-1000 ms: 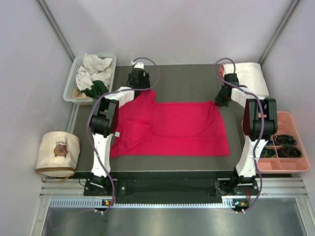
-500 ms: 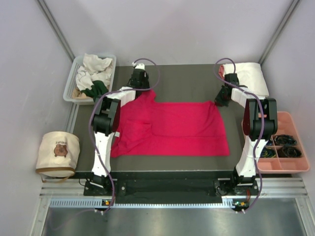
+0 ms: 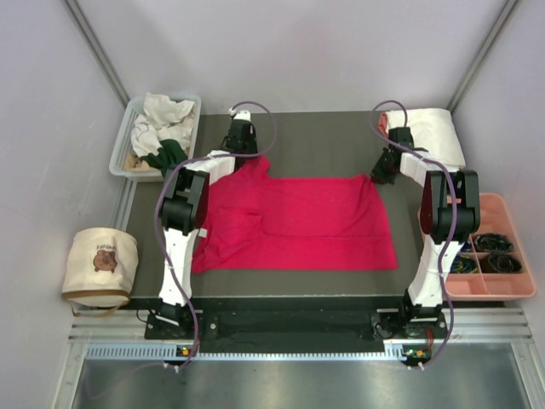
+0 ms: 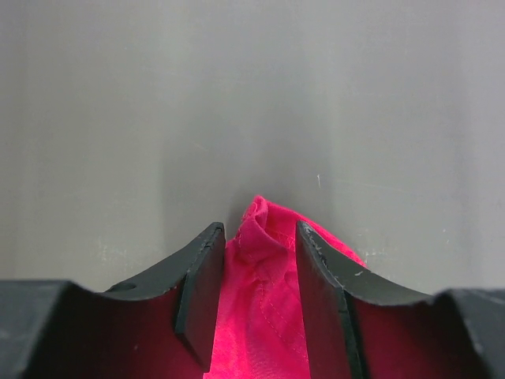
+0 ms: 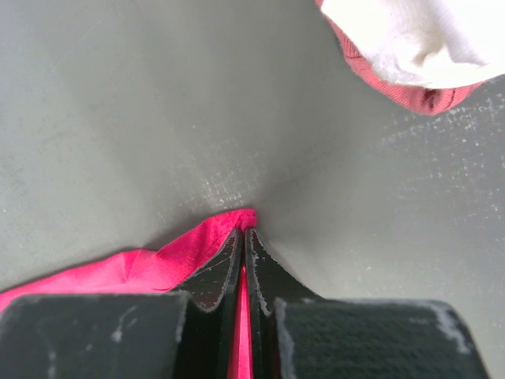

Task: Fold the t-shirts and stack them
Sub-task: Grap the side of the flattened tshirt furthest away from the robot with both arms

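Note:
A crimson-red t-shirt (image 3: 298, 221) lies spread on the dark mat, its left side folded over. My left gripper (image 3: 243, 146) is at the shirt's far left sleeve. In the left wrist view the gripper (image 4: 260, 237) stands open, with a bunched tip of the red cloth (image 4: 264, 260) loose between the fingers. My right gripper (image 3: 381, 175) is at the shirt's far right corner. In the right wrist view it (image 5: 244, 233) is shut on the red hem (image 5: 197, 245). A folded cream-white shirt (image 3: 430, 132) lies on another red one at the back right and also shows in the right wrist view (image 5: 410, 39).
A clear bin (image 3: 119, 158) at the back left holds crumpled cream, tan and dark green shirts (image 3: 162, 132). A round beige bear-print bag (image 3: 100, 264) stands off the mat at the left. A salmon compartment tray (image 3: 494, 213) with dark items sits at the right.
My left gripper has partly closed over the sleeve. The right arm and the shirt have stayed put.

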You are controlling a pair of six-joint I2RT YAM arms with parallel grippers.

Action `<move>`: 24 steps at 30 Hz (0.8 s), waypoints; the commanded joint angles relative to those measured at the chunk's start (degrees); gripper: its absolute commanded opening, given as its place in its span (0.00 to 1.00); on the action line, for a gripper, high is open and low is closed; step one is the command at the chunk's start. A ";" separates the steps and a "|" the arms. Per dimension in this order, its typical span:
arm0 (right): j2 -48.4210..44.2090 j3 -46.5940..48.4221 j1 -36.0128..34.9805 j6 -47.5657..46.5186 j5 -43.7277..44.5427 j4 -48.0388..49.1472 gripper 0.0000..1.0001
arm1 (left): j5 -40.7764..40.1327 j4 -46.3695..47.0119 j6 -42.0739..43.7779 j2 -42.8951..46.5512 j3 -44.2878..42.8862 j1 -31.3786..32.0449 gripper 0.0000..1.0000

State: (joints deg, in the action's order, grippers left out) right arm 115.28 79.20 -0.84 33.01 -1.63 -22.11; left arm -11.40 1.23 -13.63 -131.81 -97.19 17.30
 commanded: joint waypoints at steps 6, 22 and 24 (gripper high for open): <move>2.40 0.17 0.40 -0.41 -0.39 -1.27 0.00 | -0.29 1.49 -0.43 1.29 -2.31 -0.07 0.47; 2.49 0.25 0.58 -0.50 -0.57 -1.27 0.00 | -0.82 1.31 -0.52 1.91 -2.48 -0.07 0.45; 2.40 0.25 0.58 -0.49 -0.66 -1.18 0.00 | -0.91 1.23 -0.52 2.08 -2.39 -0.07 0.44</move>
State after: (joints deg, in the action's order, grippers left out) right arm 115.39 79.20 -0.84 33.01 -2.13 -21.82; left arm -11.57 1.23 -13.63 -131.81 -97.41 17.30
